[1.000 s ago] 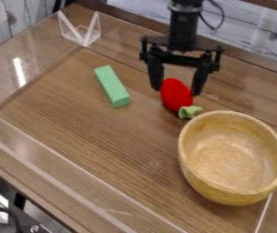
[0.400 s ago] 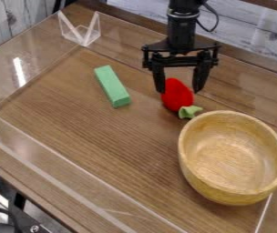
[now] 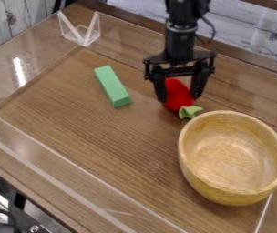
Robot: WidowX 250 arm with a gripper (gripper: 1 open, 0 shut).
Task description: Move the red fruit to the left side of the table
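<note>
Red fruit (image 3: 175,92) lies unmoved at the table's (image 3: 92,155) 1 o'clock, bracketed by the gripper's (image 3: 180,86) spread fingers. Grasp, lift and transfer toward 9 o'clock remain.

Red fruit (image 3: 178,92), green block (image 3: 112,86), tan bowl (image 3: 233,156).

A brown wood-grain tabletop (image 3: 92,155) is carrying three things inside low clear walls (image 3: 32,150). A green block (image 3: 112,86) is lying flat toward the left of the middle, well apart from the rest. A red fruit (image 3: 177,93) is resting to its right, its pale green cap (image 3: 189,112) pointing toward a round wooden bowl (image 3: 233,156), which is sitting just beside it at the near right corner.
</note>
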